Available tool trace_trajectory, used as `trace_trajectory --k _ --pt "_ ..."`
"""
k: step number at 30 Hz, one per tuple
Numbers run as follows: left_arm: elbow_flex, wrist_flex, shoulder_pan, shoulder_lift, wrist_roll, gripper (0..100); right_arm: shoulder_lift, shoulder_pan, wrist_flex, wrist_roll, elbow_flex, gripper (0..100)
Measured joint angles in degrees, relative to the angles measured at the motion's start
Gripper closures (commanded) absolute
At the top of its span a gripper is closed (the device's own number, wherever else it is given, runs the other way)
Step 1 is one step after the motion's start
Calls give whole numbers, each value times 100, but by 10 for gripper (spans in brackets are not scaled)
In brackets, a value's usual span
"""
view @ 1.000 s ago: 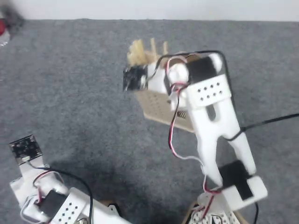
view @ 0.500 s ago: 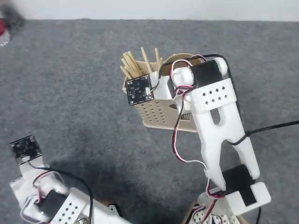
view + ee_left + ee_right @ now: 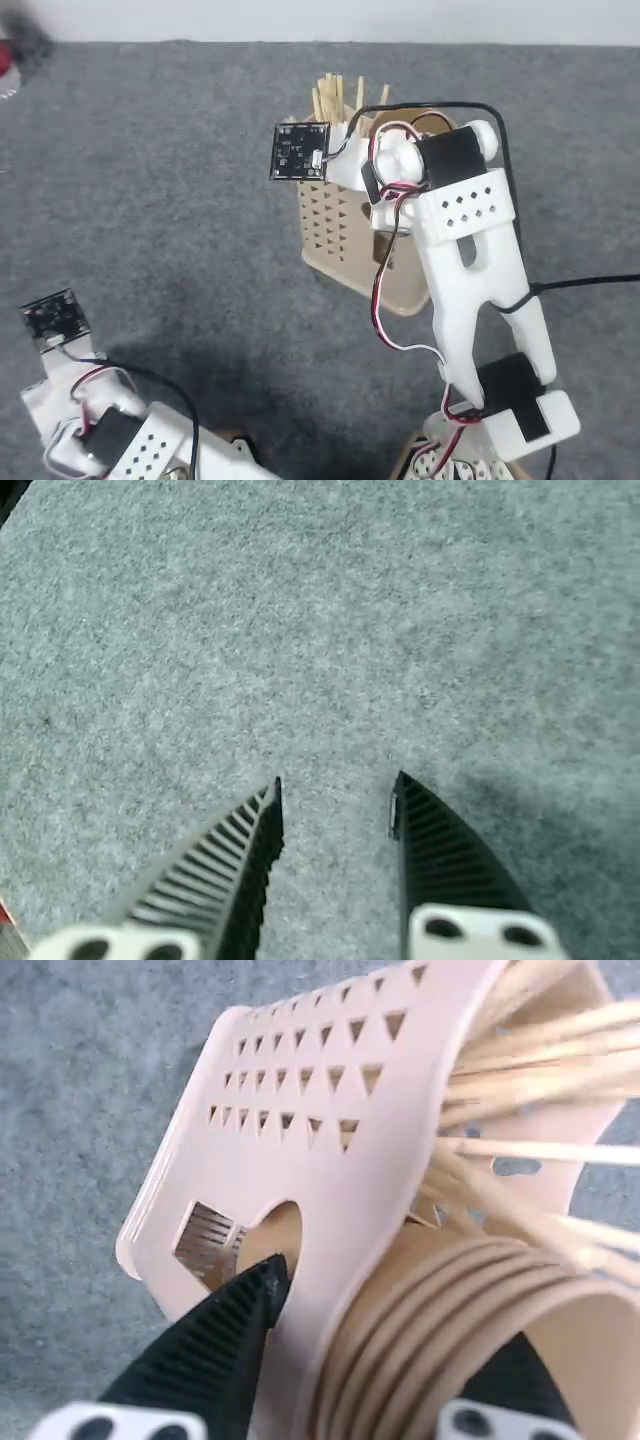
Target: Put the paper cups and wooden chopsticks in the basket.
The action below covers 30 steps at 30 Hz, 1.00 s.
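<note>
- Two jaws of right gripper (image 3: 385,1320) open, letting go of basket (image 3: 300,1090) wall; paper cups (image 3: 470,1310) against inner jaw, wooden chopsticks (image 3: 530,1070) beyond.
- Left gripper (image 3: 337,785) released, idle; surface (image 3: 300,600) beneath.

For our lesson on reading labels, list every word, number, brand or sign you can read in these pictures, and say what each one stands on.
No text can be read in any view.
basket, paper cups, chopsticks: plain, no print.
circuit board beside the basket, and the other arm's board: tiny markings, too small to read.
red object at the far edge: too blurred to tell.
</note>
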Motion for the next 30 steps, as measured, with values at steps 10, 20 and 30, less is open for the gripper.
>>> trace_trajectory --k 10,20,30 --pt "0 26 0 0 0 830 -18 0 35 123 281 768" --pt "0 26 0 0 0 830 -264 44 -378 158 2154 768" --pt "0 26 0 0 0 830 -149 35 35 158 1486 682"
